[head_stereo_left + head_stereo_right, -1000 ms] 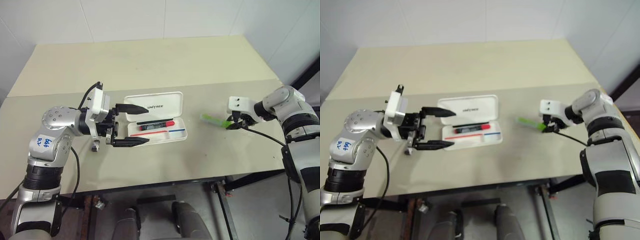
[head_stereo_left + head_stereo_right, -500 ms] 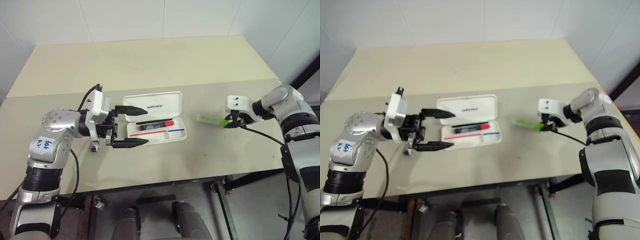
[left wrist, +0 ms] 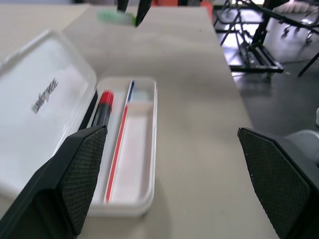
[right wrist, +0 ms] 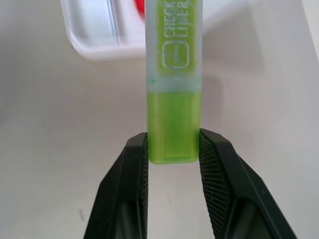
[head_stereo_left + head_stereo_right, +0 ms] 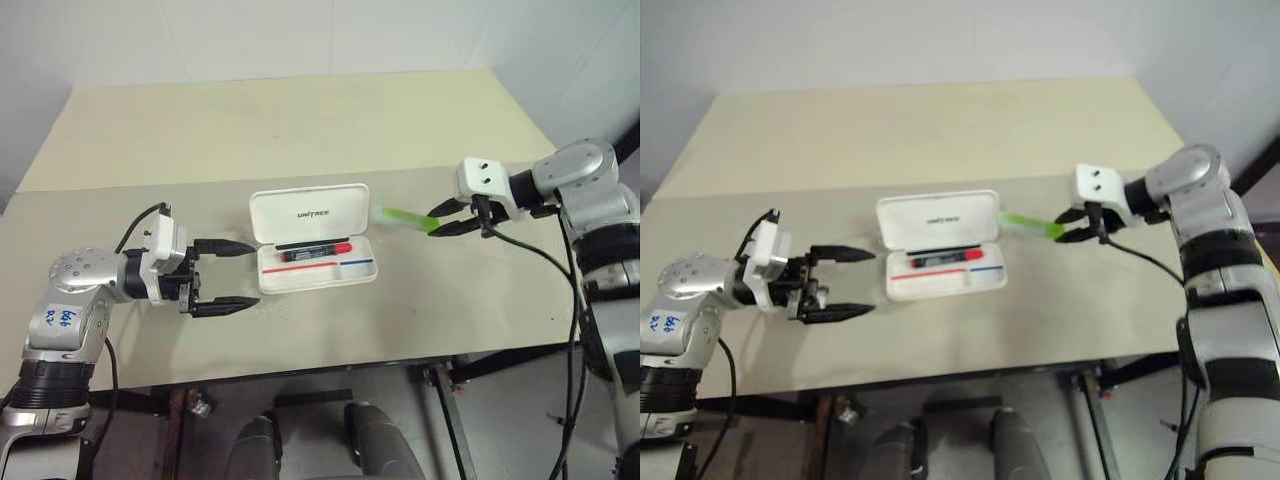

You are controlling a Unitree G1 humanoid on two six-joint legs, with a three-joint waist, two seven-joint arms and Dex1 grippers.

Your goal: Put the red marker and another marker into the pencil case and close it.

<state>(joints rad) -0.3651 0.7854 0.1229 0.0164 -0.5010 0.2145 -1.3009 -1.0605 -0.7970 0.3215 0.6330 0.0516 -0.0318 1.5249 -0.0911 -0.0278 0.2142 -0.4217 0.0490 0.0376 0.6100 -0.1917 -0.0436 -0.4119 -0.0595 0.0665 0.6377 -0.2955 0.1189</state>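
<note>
Here my left hand (image 5: 222, 277) hangs low over the desk (image 5: 300, 130) near its front edge, fingers spread wide with nothing between them, pointing at the pencil case (image 5: 315, 240) just to its right without touching it. The case lies open near the middle of the desk, lid laid back toward the far edge, and the lid carries small dark lettering that reads "UNITREE". Inside the tray the red marker (image 5: 314, 250) lies lengthwise along the hinge side, its red cap toward my right. My left wrist view adds what the head views barely give: a thin line along the tray floor (image 3: 119, 149), red for most of its run and blue at the far end. Further right, my right hand (image 5: 447, 217) is raised above the desk beside the case's right end, pinching the light green marker (image 5: 403, 217) by one end, the rest of it reaching toward the case. My right wrist view shows the print on its pale barrel (image 4: 173, 30): "CHECK LINER" is my best reading, beside a small rounded square mark, with the case's corner below it.
</note>
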